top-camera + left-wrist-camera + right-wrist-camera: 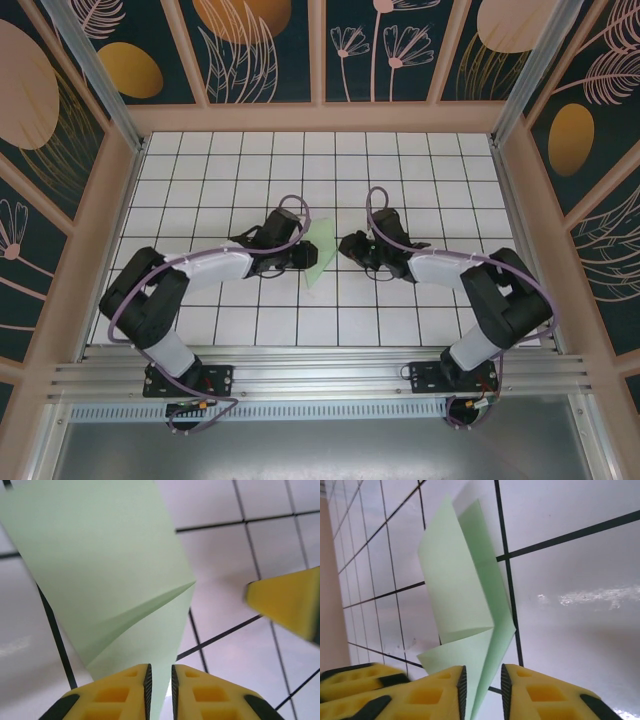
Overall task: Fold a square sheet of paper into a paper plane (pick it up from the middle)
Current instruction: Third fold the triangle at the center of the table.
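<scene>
Has left tool (160,672) and right tool (483,672) slightly parted, not clenched, around the folded sheet of paper (100,555), so risks letting it slip from between them and unfold.

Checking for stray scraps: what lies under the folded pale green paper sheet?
Around the folded pale green paper sheet, white grid-tiled table surface with black lines shows. The patch directly beneath is covered, so unseen.

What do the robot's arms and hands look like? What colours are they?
The left arm and right arm are black with a white middle part, and a purple cable loops along each. The left hand and right hand each have two chunky yellow fingers with black inner edges and square hollows.
</scene>
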